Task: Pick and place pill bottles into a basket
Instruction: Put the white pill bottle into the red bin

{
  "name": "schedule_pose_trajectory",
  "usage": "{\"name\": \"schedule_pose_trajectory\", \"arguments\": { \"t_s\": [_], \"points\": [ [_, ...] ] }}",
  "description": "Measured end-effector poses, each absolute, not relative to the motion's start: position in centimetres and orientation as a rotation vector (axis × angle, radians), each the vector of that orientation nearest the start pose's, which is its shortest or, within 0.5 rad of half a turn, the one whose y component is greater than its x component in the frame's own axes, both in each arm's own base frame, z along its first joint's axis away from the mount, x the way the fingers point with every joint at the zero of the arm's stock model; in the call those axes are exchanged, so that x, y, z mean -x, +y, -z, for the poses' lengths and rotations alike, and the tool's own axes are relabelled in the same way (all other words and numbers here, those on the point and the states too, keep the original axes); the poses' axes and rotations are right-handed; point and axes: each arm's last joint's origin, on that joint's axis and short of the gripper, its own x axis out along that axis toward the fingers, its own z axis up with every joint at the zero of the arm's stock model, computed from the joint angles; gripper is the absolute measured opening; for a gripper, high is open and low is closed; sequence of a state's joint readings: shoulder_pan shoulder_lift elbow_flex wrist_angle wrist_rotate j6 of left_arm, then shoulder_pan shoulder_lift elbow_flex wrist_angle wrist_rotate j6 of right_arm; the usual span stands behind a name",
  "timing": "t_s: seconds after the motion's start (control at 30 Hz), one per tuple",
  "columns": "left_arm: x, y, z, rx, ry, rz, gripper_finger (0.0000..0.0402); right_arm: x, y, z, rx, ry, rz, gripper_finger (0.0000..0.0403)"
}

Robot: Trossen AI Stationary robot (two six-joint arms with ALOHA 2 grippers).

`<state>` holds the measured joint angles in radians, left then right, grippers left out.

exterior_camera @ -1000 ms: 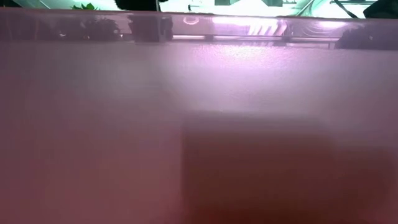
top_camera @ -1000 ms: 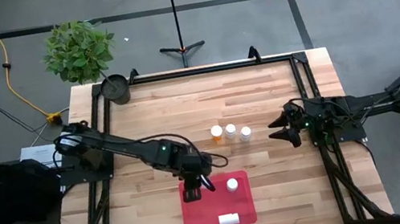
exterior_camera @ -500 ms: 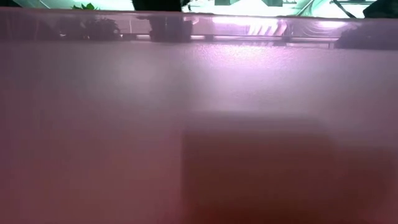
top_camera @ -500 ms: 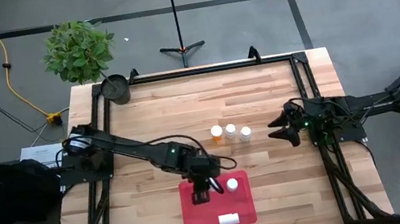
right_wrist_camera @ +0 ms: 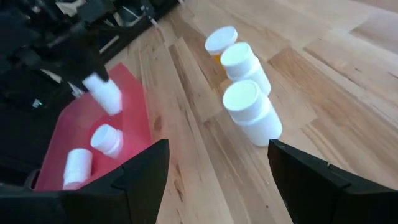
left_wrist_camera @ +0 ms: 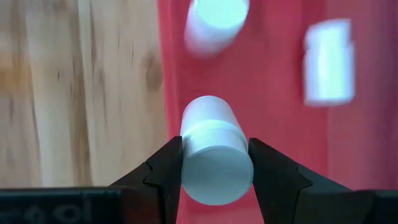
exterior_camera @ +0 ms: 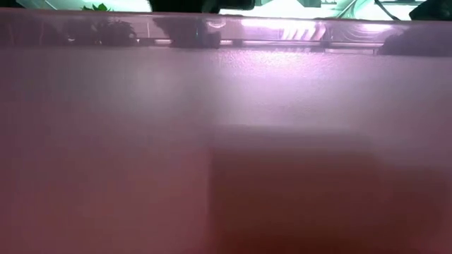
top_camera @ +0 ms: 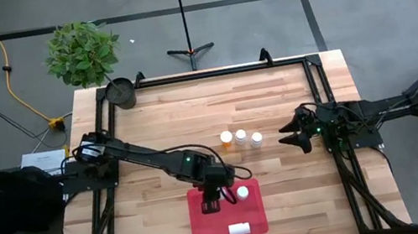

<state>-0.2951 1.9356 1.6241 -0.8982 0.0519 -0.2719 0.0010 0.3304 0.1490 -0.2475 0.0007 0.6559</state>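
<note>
High view shows the left gripper (top_camera: 212,204) clamped on one pill bottle (left_wrist_camera: 214,149) over the red basket (top_camera: 252,220), two bottles (top_camera: 242,192) already inside just beyond it, three bottles (top_camera: 241,138) waiting on the table near the open, idle right gripper (top_camera: 290,137).

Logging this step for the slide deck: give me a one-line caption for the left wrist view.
Left gripper holds a white pill bottle above the red tray, where two bottles already lie.
</note>
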Motion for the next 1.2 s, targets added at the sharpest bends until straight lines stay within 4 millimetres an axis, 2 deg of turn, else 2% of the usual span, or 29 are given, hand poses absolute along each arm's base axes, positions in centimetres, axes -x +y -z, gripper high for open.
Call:
{"name": "schedule_pose_trajectory", "arguments": {
  "t_s": [0.07,0.37,0.73,1.2],
  "points": [
    [-39.1,-12.0,-24.1,0.085,1.204,0.148,0.0190,-11.0,0.0,-16.4,-0.645,0.416,0.138,0.0263],
    [-40.3,-12.4,-23.2,0.059,1.247,0.169,0.0190,-11.2,0.0,-16.4,-0.647,0.417,0.126,0.0263],
    [-40.6,-12.5,-22.3,0.068,1.270,0.168,0.0190,-11.3,0.0,-16.2,-0.638,0.430,0.135,0.0263],
    [-40.9,-12.6,-22.4,0.074,1.233,0.175,0.0190,-11.3,0.0,-16.3,-0.641,0.424,0.134,0.0263]
  ]
}}
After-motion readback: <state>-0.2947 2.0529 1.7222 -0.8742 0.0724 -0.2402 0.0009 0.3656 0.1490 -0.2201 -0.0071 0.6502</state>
